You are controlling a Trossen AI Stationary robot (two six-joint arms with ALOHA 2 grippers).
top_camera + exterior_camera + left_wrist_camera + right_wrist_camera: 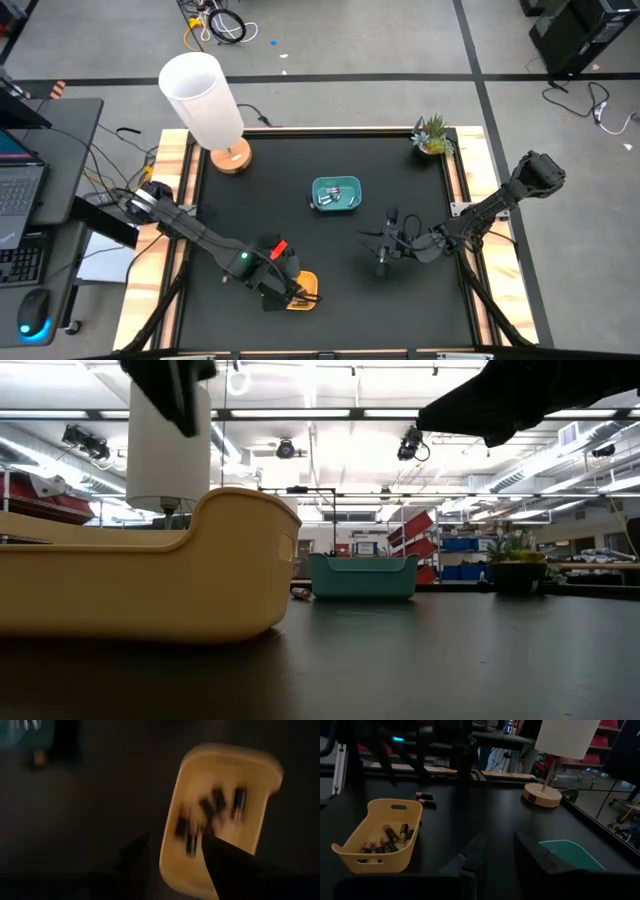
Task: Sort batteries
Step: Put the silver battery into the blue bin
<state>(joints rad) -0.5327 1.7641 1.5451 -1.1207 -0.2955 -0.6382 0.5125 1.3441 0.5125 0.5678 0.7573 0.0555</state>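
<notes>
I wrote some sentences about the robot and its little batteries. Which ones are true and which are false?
1. The yellow plastic tray holds dark copper-ended batteries. True.
2. The left gripper hangs above the teal plastic tray. False: it hangs above the yellow one.
3. The white-shaded lamp on a wooden base stands on the table. True.
4. The left gripper's fingers are pinched shut. False: they are apart.
5. Three batteries lie on the black table outside the yellow tray. True.
</notes>
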